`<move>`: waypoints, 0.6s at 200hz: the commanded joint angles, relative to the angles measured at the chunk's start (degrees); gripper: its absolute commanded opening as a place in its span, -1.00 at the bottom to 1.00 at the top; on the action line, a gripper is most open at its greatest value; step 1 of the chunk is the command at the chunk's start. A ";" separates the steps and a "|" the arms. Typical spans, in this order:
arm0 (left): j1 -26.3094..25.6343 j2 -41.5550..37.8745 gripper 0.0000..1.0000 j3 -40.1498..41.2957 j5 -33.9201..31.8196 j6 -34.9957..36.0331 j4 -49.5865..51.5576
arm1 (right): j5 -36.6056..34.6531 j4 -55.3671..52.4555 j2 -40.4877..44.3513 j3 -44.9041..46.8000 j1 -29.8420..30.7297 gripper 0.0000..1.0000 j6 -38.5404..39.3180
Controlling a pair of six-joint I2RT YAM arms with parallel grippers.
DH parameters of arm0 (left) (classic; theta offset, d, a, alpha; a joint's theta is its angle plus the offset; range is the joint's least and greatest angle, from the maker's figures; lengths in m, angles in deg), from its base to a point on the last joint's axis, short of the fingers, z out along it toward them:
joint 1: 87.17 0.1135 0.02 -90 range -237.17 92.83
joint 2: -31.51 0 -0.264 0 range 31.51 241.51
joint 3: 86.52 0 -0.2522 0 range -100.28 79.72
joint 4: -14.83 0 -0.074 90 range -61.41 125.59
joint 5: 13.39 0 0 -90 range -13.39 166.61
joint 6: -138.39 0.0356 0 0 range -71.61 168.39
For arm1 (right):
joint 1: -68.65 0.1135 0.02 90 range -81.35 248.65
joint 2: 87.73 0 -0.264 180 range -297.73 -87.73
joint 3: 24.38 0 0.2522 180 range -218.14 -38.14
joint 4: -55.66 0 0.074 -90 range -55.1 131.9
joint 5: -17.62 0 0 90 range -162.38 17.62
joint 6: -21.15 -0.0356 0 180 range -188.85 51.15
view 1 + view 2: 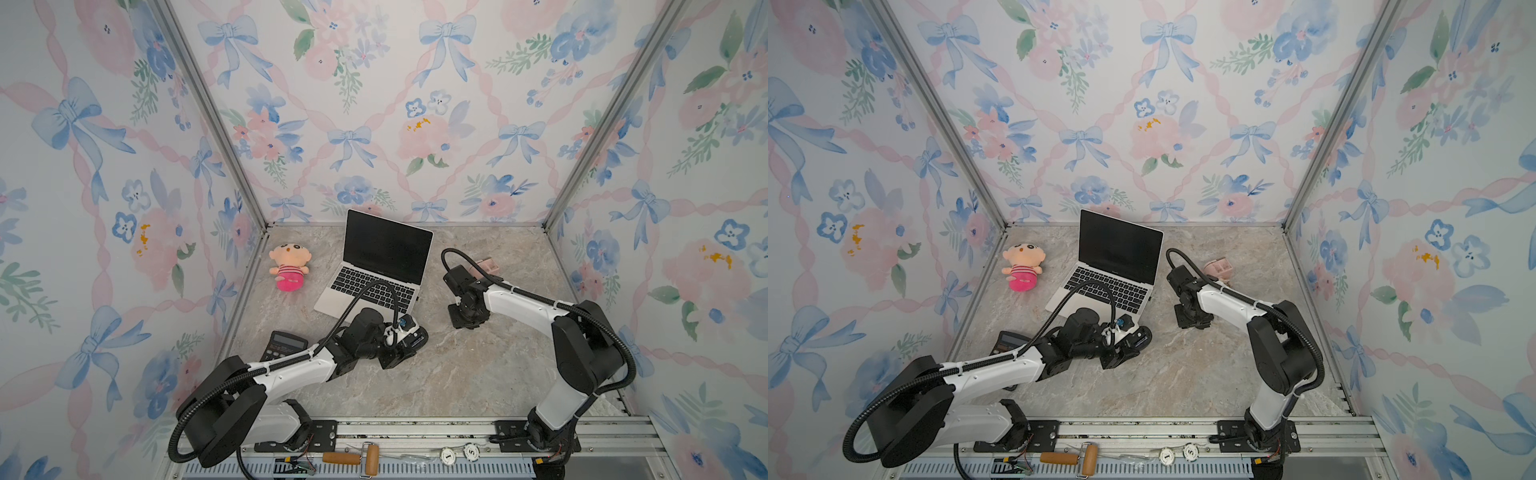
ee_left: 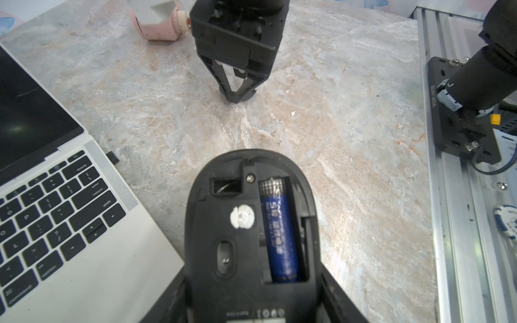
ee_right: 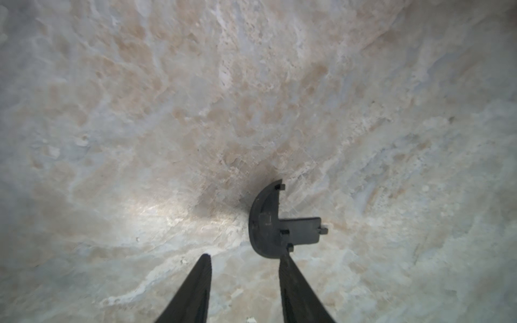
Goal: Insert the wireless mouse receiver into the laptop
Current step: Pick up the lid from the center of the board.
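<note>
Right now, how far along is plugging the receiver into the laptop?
Looks done: a dark stub, likely the receiver, sits in the laptop's side, and the mouse's slot is empty. In hand: left claw holds the mouse. Left: its cover lies by the open right claw.

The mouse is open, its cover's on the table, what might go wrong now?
The battery cover lies flat beside one finger of the right gripper, not between the jaws; closing may shove it. The mouse is held with its blue battery exposed; tilting could spill it. It is near the receiver at the side of the laptop and might knock it.
</note>
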 commanded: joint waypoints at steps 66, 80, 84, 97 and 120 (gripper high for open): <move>-0.82 -1.97 -0.24 -1.30 -2.21 2.04 1.65 | -4.63 -0.36 -6.63 -3.33 0.46 -0.37 0.58; -0.92 -2.16 -0.24 -1.32 -2.31 2.02 1.84 | -4.89 -0.52 -7.58 -3.44 0.46 -0.40 0.59; -0.86 -2.16 -0.24 -1.22 -2.35 2.01 1.88 | -4.93 -0.60 -7.77 -3.50 0.46 -0.42 0.54; -0.91 -2.39 -0.24 -1.15 -2.48 2.17 1.92 | -5.32 -1.09 -8.42 -3.55 0.46 -0.46 0.51; -0.99 -2.45 -0.24 -1.12 -2.57 2.28 2.01 | -5.43 -1.76 -8.44 -3.37 0.55 -0.65 0.66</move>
